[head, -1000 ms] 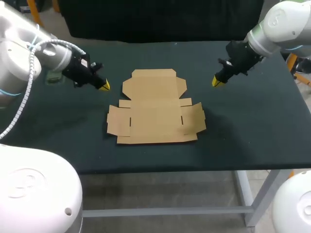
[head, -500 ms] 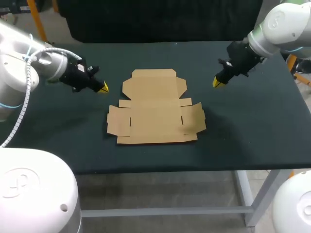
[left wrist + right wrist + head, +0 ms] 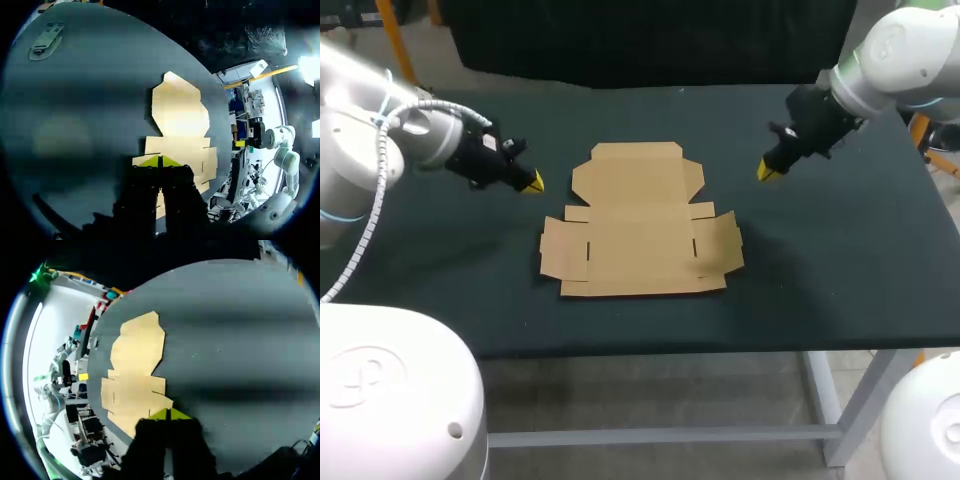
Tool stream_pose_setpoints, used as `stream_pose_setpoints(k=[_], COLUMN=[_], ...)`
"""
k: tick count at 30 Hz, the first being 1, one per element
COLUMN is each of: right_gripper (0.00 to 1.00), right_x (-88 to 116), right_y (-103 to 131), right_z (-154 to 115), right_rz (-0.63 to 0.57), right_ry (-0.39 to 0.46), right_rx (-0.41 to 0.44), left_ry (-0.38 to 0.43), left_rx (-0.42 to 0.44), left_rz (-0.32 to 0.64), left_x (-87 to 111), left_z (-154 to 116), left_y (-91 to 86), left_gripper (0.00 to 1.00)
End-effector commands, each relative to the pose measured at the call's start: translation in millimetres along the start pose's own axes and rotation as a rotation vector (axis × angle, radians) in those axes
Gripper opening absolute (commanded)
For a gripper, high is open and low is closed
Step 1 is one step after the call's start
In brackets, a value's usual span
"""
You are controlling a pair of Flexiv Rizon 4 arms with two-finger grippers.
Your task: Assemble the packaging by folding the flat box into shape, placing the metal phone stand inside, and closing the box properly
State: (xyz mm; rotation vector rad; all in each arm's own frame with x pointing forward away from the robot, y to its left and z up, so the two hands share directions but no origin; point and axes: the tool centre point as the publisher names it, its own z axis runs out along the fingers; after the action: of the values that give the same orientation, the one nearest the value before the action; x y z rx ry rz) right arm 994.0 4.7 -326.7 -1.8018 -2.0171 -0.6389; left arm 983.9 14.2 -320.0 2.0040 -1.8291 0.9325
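left end effector (image 3: 532, 181) hangs low over the bench (image 3: 840, 260) with its yellow tips pressed together on nothing. the right end effector (image 3: 767, 170) mirrors it on the other side, tips likewise together and empty.

nearest the robot, the flat box (image 3: 640, 225) lies unfolded in the middle of the bench. its long front flap faces the robot, its two side wings are spread out, and its lid panel with the angled corners points away. no wall of it stands up yet. a little farther out, the two end effectors flank that lid panel, one on each side, both apart from the cardboard. farthest off, the metal phone stand (image 3: 46, 41) lies on the bench toward the far left corner, well apart from the box. it shows in the left wrist view, while in the head view the left arm hides it.

over the last second the left arm has pulled its forearm back and turned its wrist, though its tips have only crept a touch nearer. the right arm and the box have stayed put. this reads as the left arm lining up for a first fold, so the task is at its very start: folding, loading and closing all remain.
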Motion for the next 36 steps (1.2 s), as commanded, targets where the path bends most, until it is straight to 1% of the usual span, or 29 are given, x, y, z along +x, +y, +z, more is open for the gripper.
stream_pose_setpoints(k=[1,4,6,8,13,15,25,31,32,35,36], right_gripper=[0.00,0.00,0.00,0.00,0.00,0.00,0.00,0.00,0.00,0.00,0.00], right_x=[1,-1,-4,-2,-3,-4,-4,-4,-5,-10,-12], right_y=[3,4,6,7,8,11,11,12,13,15,15], right_z=[16,29,39,45,54,61,61,67,69,74,77], right_rz=[-0.007,-0.022,-0.018,-0.030,-0.059,-0.044,-0.044,-0.089,-0.102,-0.129,-0.131], right_ry=[-0.003,0.016,0.035,0.038,0.053,0.068,0.068,0.085,0.093,0.140,0.143], right_rx=[0.005,0.012,0.030,0.037,0.044,0.070,0.070,0.052,0.052,0.056,0.057], left_ry=[-0.015,0.001,-0.001,-0.004,-0.004,-0.001,-0.001,0.032,0.033,0.052,0.061], left_rx=[-0.013,-0.029,-0.041,-0.055,-0.069,-0.087,-0.087,-0.089,-0.088,-0.104,-0.113], left_rz=[0.009,0.016,0.027,0.039,0.049,0.045,0.045,0.103,0.104,0.155,0.164], left_x=[0.1,-8.3,-12.4,-15.0,-19.3,-20.1,-20.1,-24.1,-24.8,-28.0,-29.2], left_z=[12,20,27,31,33,34,34,39,39,44,45], left_y=[-5.2,-7.6,-7.6,-7.2,-7.8,-8.5,-8.5,-6.3,-5.6,-3.7,-4.0], left_gripper=[0.00,0.00,0.00,0.00,0.00,0.00,0.00,0.00,0.00,0.00,0.00])
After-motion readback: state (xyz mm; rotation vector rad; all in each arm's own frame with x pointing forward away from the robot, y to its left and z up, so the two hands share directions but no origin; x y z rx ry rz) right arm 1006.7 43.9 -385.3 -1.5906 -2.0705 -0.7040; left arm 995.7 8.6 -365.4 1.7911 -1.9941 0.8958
